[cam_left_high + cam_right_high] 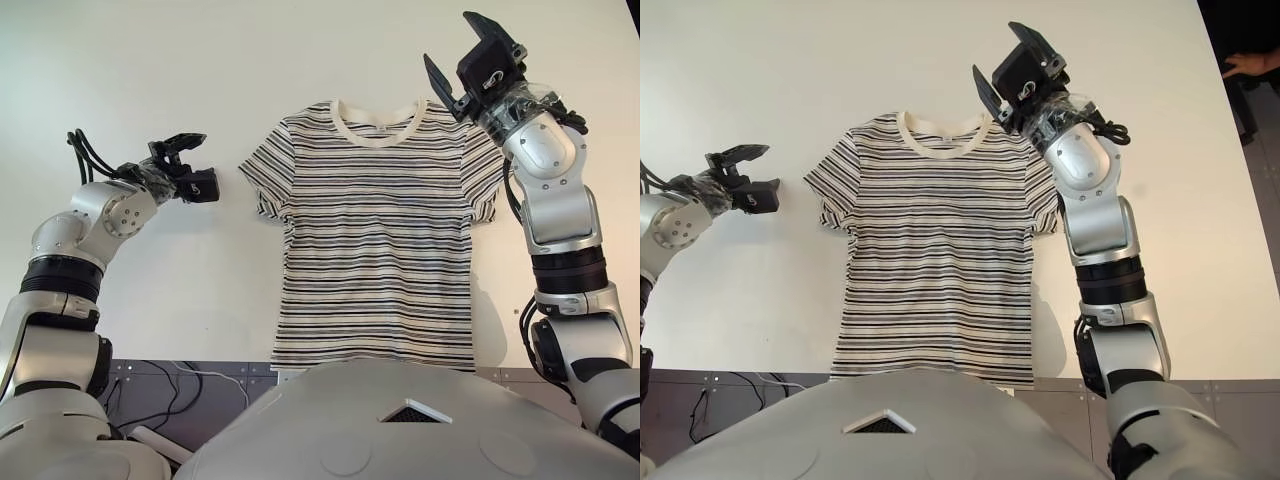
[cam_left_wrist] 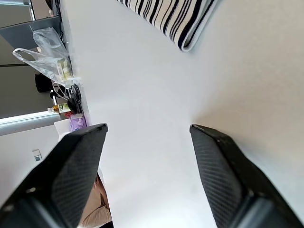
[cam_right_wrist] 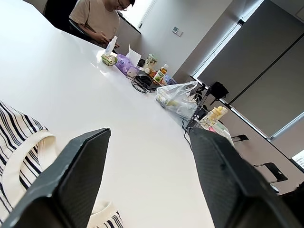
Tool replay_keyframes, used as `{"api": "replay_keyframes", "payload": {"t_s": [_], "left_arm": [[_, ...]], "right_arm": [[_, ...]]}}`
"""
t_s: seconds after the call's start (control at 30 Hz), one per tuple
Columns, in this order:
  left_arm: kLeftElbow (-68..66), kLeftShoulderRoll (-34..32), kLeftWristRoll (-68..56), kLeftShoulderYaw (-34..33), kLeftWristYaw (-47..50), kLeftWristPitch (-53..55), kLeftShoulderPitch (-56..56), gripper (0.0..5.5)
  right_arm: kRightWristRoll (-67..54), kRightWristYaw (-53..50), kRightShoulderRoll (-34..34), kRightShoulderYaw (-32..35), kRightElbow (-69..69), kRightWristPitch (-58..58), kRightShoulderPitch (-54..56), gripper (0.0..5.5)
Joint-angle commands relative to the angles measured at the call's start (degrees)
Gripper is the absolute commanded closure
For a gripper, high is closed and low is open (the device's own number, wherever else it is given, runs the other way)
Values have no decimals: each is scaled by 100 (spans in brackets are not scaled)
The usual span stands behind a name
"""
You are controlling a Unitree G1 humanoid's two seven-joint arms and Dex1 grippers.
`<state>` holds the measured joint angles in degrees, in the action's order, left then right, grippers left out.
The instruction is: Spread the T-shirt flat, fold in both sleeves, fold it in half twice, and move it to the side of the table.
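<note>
Lying flat in the centre of the frame, the short-sleeved cream T-shirt with dark stripes (image 1: 375, 240) rests on the white tabletop (image 1: 150, 60). Its collar is toward the top and its hem toward the bottom, so its long axis runs up and down the picture. Spreading looks done; neither sleeve is folded yet.

The left gripper (image 1: 205, 165), fingers apart and empty, sits at mid-left, with the left sleeve (image 1: 265, 180) just to its right but not touching. The right gripper (image 1: 448, 40), also spread and empty, is at upper right, seemingly lifted over the shirt's shoulder, with the right sleeve (image 1: 483, 180) below it in frame. Each arm has its own sleeve nearest.
</note>
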<state>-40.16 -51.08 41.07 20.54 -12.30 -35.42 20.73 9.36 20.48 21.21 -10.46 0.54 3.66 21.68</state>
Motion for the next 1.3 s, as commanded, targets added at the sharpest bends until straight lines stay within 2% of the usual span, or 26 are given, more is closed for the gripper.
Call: {"api": "replay_keyframes", "payload": {"t_s": [0.03, 0.23, 0.47, 0.63, 0.77, 0.9, 1.3], "left_arm": [[-433, 196, 294, 488, -112, -636, 489, 226], [-878, 461, 418, 848, -90, -1015, 993, 226], [-1010, 403, 388, 974, -69, -1063, 955, 226], [-550, 246, -7, 938, -482, -1286, 577, 226], [-776, 364, 254, 1064, -307, -991, 745, 226], [-937, 345, 371, 1103, -167, -666, 734, 292], [-993, 454, 277, 1239, -119, -630, 659, 484]], "right_arm": [[61, 31, -36, -33, -73, 55, -34, 249], [37, 85, -84, -65, -115, 105, 3, 249], [33, 96, -129, -66, -44, 105, 39, 249], [61, 50, -160, -75, -16, 91, 6, 249], [54, 15, -169, -41, 7, 85, 53, 249], [6, 58, -116, 15, -7, 92, 63, 249], [13, 89, -241, -34, 46, 114, 119, 249]]}}
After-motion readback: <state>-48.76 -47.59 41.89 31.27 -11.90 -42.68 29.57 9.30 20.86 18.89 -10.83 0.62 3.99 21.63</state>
